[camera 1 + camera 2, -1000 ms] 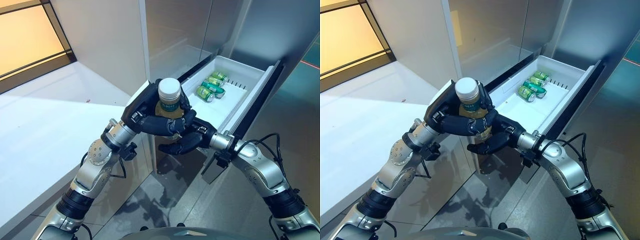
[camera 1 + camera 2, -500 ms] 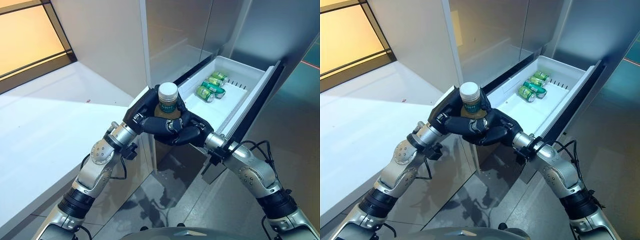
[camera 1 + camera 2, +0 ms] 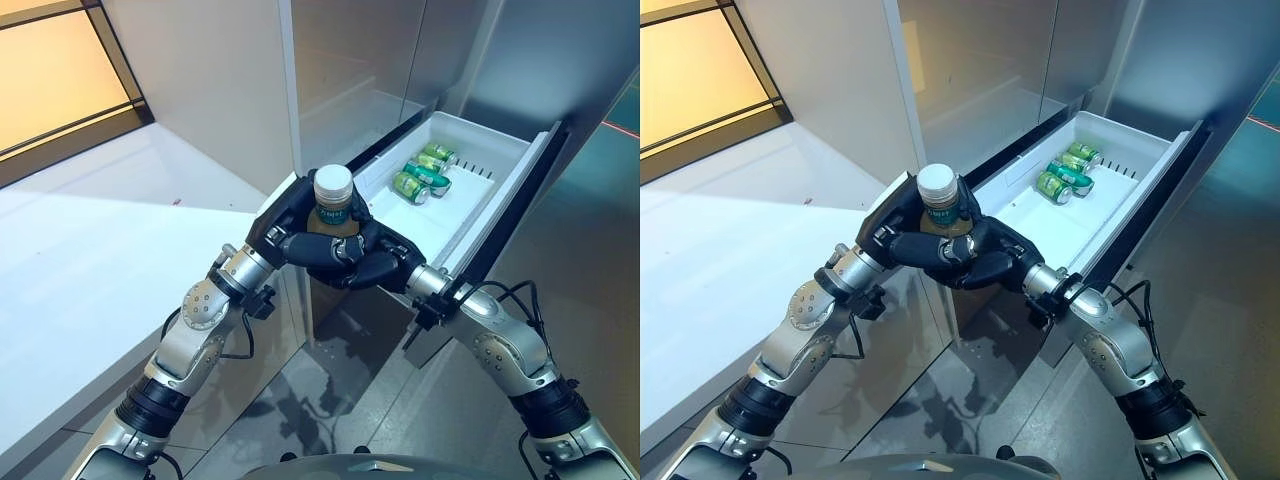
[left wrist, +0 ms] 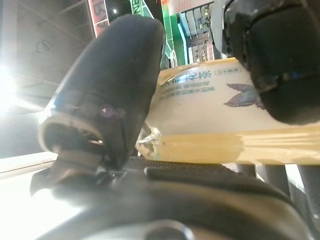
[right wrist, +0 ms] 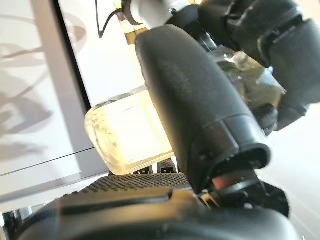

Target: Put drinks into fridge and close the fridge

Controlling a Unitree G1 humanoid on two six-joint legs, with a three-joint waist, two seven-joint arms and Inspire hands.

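A bottle with a white cap and yellow drink stands upright between both hands, just in front of the near corner of the open white fridge drawer. My left hand is curled round its upper part; the label shows in the left wrist view. My right hand is curled round the lower part of the bottle. Green cans lie at the far end of the drawer.
A white counter stretches along the left. The grey fridge front rises behind the drawer. The drawer's dark front panel sticks out to the right over a glossy grey floor.
My right hand has moved in closer to the bottle and is closing round its lower part. The bottle and my left hand have sunk slightly.
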